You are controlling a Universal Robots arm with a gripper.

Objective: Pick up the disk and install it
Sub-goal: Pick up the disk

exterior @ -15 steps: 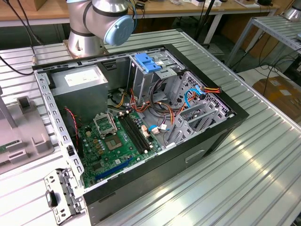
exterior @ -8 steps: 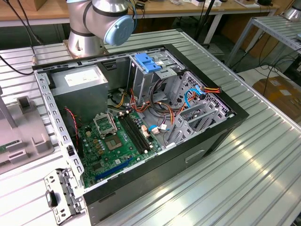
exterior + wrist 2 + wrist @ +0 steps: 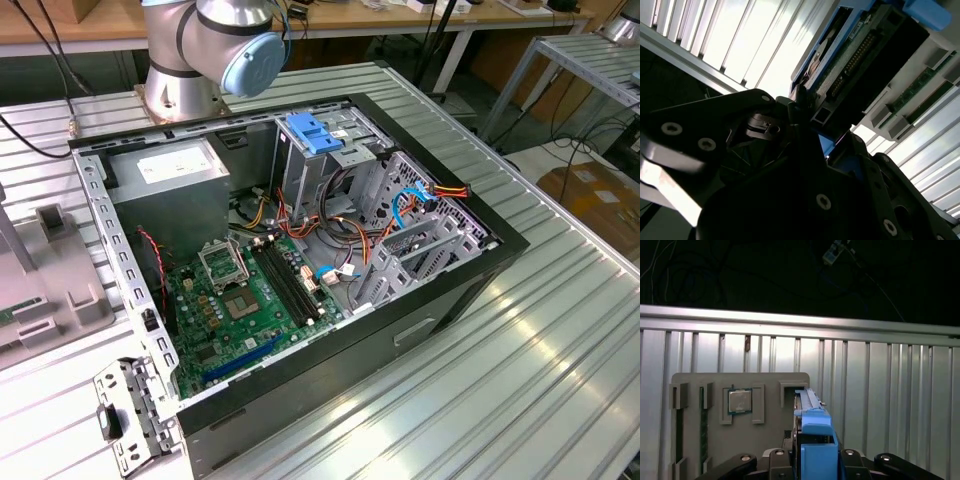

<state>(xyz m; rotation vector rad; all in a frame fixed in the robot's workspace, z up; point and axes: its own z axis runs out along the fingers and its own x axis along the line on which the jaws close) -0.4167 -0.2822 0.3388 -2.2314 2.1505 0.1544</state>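
Disk [image 3: 816,440] is held in the gripper, lifted above the grey holder plate [image 3: 740,385], blue rail facing the camera in the first wrist view. The gripper [image 3: 816,460] sits right around it, one side of the black hardware on each side of the blue rail. It's actually clamped on, not just sitting close. The second wrist view shows the disk's connector edge and circuit board right up against the gripper's dark body.

The plate carries a processor chip [image 3: 740,401] in its own pocket, and a green memory stick [image 3: 703,440] in a slot, both apart from the disk. The plate lies on the ribbed metal table [image 3: 880,390].

Going across the exterior view from its left: a small metal bracket [image 3: 125,415] lies on the table near the corner of the computer case [image 3: 450,290]. The case is on its side with the panel off. Inside there's the grey power supply box [image 3: 165,175], then the green motherboard [image 3: 245,305] near the middle. Further toward the exterior view's right is the metal drive cage [image 3: 320,175] with a blue plastic bracket [image 3: 315,135] on top, plus a bunch of coloured cables [image 3: 400,205] next to it. The robot arm's base [image 3: 200,60] stands behind the case.
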